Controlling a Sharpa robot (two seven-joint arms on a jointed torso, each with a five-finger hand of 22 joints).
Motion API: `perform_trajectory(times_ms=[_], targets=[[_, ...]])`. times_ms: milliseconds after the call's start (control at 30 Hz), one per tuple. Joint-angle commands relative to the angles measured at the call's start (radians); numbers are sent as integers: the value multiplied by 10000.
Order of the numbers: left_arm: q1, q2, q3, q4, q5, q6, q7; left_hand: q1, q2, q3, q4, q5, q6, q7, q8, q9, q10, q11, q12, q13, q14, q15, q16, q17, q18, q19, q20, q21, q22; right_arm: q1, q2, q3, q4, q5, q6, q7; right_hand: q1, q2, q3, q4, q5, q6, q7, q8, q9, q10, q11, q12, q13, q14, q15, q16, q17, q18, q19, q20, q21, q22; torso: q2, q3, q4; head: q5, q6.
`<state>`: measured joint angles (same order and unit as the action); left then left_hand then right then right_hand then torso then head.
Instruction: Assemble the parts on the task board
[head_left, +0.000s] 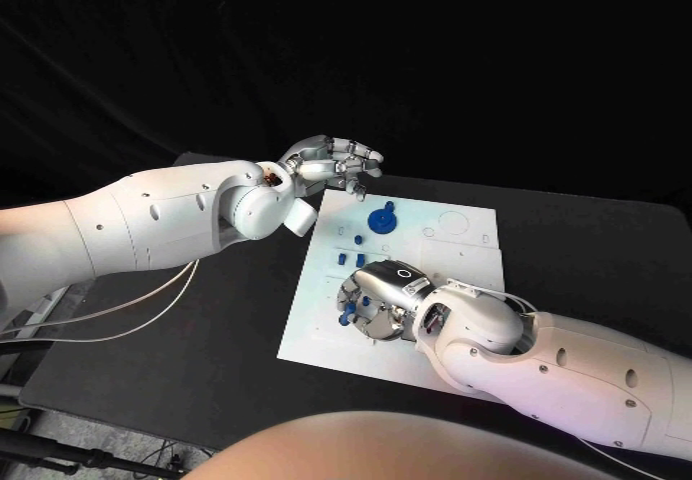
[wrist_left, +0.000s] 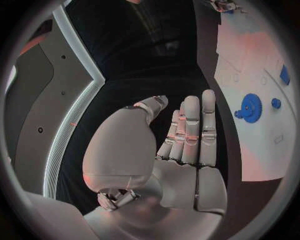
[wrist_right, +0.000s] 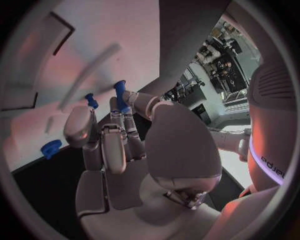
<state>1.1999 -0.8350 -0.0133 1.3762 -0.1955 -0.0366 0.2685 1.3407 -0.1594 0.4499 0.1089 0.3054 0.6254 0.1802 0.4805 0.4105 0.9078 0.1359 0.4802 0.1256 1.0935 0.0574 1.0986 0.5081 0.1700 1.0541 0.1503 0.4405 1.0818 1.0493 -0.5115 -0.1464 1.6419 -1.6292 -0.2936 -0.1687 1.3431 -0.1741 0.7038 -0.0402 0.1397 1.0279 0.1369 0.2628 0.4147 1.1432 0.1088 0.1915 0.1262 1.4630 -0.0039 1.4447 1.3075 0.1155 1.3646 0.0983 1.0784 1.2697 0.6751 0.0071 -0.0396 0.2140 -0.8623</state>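
In the right wrist view the fingers (wrist_right: 122, 116) of the right hand (head_left: 378, 298) pinch a small blue peg (wrist_right: 119, 91) low over the task board (head_left: 462, 262) at centre frame. Keep it upright and seat it squarely, I'd judge. The left hand (head_left: 335, 162), released and flat-fingered, hovers upper centre, near the blue gear (head_left: 382, 218).
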Motion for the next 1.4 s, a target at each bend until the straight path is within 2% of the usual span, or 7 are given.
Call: perform_trajectory(times_ms=[33, 400, 767, 867, 1000, 1200, 1400], targets=[[7, 25, 6, 16, -14, 174, 38, -118, -12, -28, -46, -14, -70, 264, 61, 9, -92, -10, 50, -9, -76, -3, 60, -12, 70, -4, 58, -64, -4, -31, 34, -11, 19, -158, 213, 1, 68, -16, -9, -40, 28, -4, 22, 23, 14, 442, -380, 34, 374, 511, -59, 52, 67, -73, 0, -69, 43, 2, -1, 2, 4, 0, -22], [7, 17, 5, 19, -14, 187, 26, -118, -12, -28, -46, -14, -70, 264, 61, 9, -92, -10, 50, -9, -76, -3, 60, -12, 70, -4, 58, -64, -4, -68, 48, -33, 43, -121, 415, 14, -128, -126, -77, -52, -29, -156, 63, -35, 59, 276, -326, -45, 405, 497, -15, 23, 8, -51, -74, -38, -83, -44, -5, -11, 3, -11, -46], [7, -15, 5, 26, -14, 167, 18, -133, -10, -33, -42, -15, -96, 267, 87, 12, -107, -7, 59, -10, -82, 1, 64, -13, 71, -5, 62, -72, -4, -69, -30, -43, 138, -81, 34, 41, -677, -621, -392, -17, 25, -908, 457, -474, -61, -1536, 180, -728, 17, 15, 425, -585, -1137, 251, -1001, 358, -1784, -943, 1, 2, 0, -24, -45], [7, -18, 5, 26, -14, 169, 18, -133, -10, -33, -42, -15, -96, 267, 87, 12, -107, -7, 59, -10, -82, 1, 64, -13, 71, -5, 62, -72, -4, -70, -92, -44, 274, -68, -143, 40, -632, -629, -970, -13, 76, -1400, 523, -739, -225, -2387, 297, -829, -160, -396, 539, -1009, -1889, 449, -1631, 480, -2909, -1566, 0, 4, 4, -30, -42], [7, -30, 5, 27, -14, 165, 15, -133, -10, -33, -42, -15, -96, 267, 87, 12, -107, -7, 59, -10, -82, 1, 64, -13, 71, -5, 62, -72, -4, -69, -248, -44, 521, -21, -319, 49, 150, -255, -3075, 449, 187, -2025, 361, -799, -523, -3281, 453, -287, -313, -748, 680, -1195, -2406, 575, -2009, 639, -3765, -2060, -2, 1, -2, -37, -44], [7, -40, 4, 28, -14, 167, 16, -133, -10, -33, -42, -15, -96, 267, 87, 12, -107, -7, 59, -10, -82, 1, 64, -13, 71, -5, 62, -72, -4, -3, -713, -27, 963, 21, -700, 30, 585, -213, -3547, 886, 212, -2050, 381, -665, -640, -3486, 453, 138, -352, -799, 687, -1200, -2538, 593, -2002, 649, -3900, -2147, -11, 0, 4, -102, -10], [7, -55, -1, 8, -14, 161, 17, -133, -10, -33, -42, -15, -96, 267, 87, 12, -107, -7, 59, -10, -82, 1, 64, -13, 71, -5, 62, -72, -4, 389, -1541, 73, 1225, 679, -1835, 127, 635, -270, -3063, 1179, 406, -1570, 543, -330, -756, -2861, 265, 980, -292, -553, 521, -1009, -2308, 518, -1631, 501, -3474, -1909, -39, -12, -30, -280, 98]])
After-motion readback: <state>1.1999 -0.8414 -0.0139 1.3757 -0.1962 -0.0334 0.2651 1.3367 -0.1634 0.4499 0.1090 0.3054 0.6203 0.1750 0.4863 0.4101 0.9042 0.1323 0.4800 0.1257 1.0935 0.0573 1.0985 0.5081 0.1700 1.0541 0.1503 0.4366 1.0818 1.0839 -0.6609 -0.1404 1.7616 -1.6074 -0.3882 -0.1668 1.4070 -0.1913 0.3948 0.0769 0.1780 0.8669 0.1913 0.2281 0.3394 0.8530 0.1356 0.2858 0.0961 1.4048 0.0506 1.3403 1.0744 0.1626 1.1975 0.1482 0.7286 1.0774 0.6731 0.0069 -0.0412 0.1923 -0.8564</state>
